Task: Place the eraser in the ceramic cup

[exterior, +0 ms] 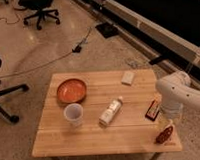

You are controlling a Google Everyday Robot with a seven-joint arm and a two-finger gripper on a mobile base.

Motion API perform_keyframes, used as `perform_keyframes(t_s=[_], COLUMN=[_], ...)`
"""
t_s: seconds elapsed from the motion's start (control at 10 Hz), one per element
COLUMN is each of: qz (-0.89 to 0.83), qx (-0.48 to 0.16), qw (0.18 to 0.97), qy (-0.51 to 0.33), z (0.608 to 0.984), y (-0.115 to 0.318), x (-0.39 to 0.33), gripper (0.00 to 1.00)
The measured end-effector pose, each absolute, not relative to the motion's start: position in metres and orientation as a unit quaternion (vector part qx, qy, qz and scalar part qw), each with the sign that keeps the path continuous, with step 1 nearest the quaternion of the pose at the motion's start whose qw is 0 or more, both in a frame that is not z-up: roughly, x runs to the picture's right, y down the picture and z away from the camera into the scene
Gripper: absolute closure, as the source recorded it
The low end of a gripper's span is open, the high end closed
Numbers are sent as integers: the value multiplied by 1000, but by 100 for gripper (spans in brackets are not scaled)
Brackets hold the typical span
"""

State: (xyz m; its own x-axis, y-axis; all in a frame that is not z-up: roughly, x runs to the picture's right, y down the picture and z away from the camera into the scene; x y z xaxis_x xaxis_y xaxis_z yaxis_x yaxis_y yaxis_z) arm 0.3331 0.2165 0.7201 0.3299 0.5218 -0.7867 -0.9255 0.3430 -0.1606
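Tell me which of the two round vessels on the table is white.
The ceramic cup: it is white and narrow, while the bowl next to it is wide and orange-red. The gripper hangs far to their right.

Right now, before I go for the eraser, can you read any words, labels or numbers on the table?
No text can be read.
Bottle label: too blurred.
Dark packet print: too blurred.
Eraser, ceramic cup, orange-red bowl: no markings show.
Gripper, at the right end of the table: no markings show.

Matt wood table (96, 139), tool (170, 118) at its right edge.
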Motion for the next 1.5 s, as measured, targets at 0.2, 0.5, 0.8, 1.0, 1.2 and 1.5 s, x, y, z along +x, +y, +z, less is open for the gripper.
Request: perform_keyframes(t_s=[0.2,0.5,0.8,1.0,1.2,1.5], qz=[492,552,606,630,654,688], qx=[-308,-292,-288,-273,-246,-219], qw=[750,722,686,674,662,633], qy=[317,298,280,271,272,281], z=[721,743,766,783,804,822], y=[216,196,186,185,180,170], x=[336,323,322,318,313,320], gripper=[22,20,20,20,20,20])
